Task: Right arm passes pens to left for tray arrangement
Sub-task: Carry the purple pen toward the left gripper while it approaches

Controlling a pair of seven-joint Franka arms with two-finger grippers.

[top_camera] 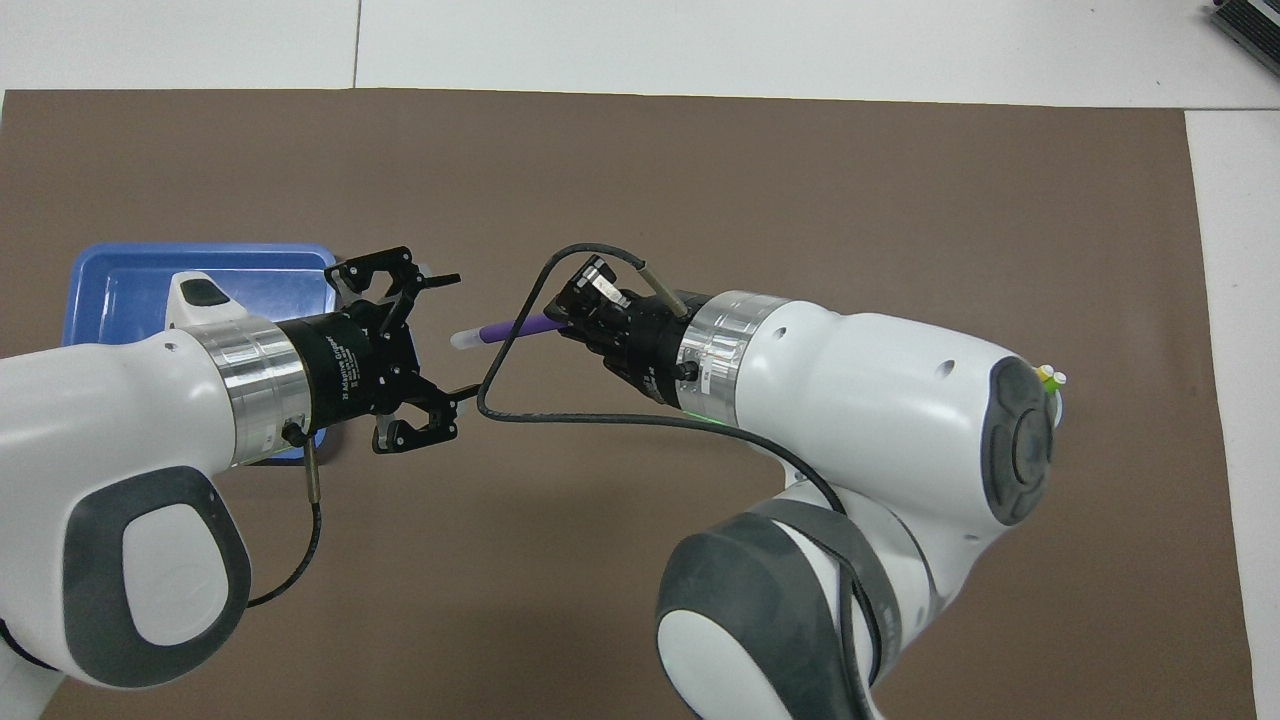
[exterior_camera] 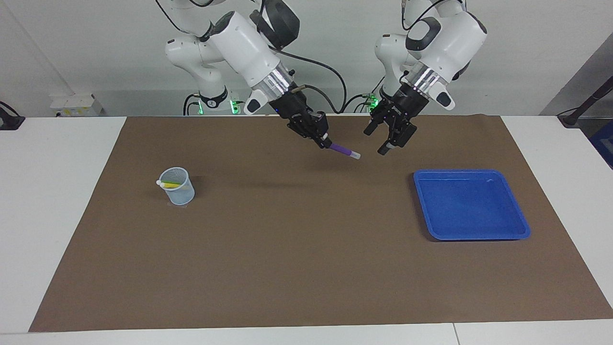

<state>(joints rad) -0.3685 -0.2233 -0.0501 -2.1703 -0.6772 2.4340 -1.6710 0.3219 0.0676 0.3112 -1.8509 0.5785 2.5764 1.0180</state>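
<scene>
Facing view: your right gripper [exterior_camera: 324, 142] clamps purple pen [exterior_camera: 344, 150], pale tip pointing 4 o'clock at wide-open left gripper [exterior_camera: 378, 141]. Tray [exterior_camera: 519, 218] toward left arm's end.

Overhead: pen [top_camera: 505, 329] tip between left gripper [top_camera: 450, 336] fingers, untouched. Yellow, green pens [top_camera: 1049, 377] peek past right arm.

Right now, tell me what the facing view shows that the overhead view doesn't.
Facing only: the pale blue cup whole, and the whole tray.

Overhead only: the open left gripper spread on either side of the purple pen's pale tip; here the left arm covers part of the tray.

Both: the right gripper shut on the purple pen, facing the left gripper.
</scene>
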